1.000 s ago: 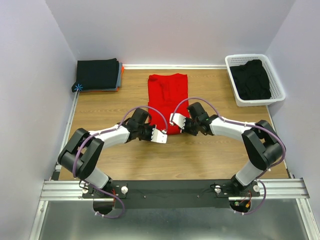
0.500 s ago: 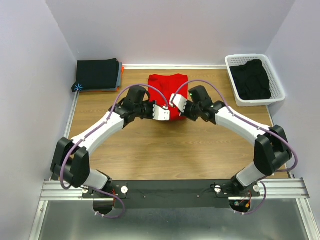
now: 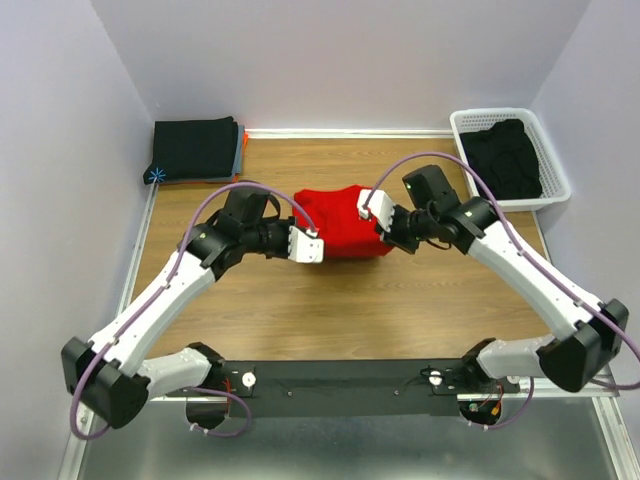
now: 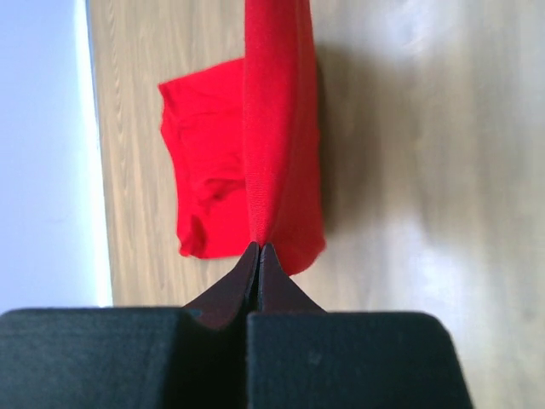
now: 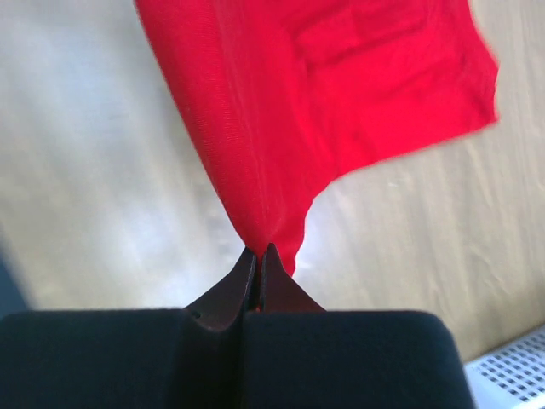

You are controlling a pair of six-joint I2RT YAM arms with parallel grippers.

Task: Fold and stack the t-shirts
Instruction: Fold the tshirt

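Observation:
A red t-shirt [image 3: 342, 222] is held up over the middle of the wooden table, stretched between both grippers. My left gripper [image 3: 318, 236] is shut on its left edge; in the left wrist view the cloth [image 4: 277, 128] runs straight up from the pinched tips [image 4: 259, 249]. My right gripper [image 3: 370, 214] is shut on the right edge, the red cloth [image 5: 315, 94] fanning out from its tips [image 5: 259, 250]. A stack of folded black t-shirts [image 3: 196, 148] lies at the back left corner. More black t-shirts [image 3: 505, 158] sit crumpled in the white basket [image 3: 470, 165].
The basket stands at the back right against the wall. Orange and grey cloth edges [image 3: 240, 155] show under the black stack. White walls close the table on three sides. Bare wood [image 3: 340, 300] lies between the arms and the rail.
Both grippers have lifted the red t-shirt's near edge almost straight up. The long strip became a shorter, doubled shape. Both arms stretched out further.

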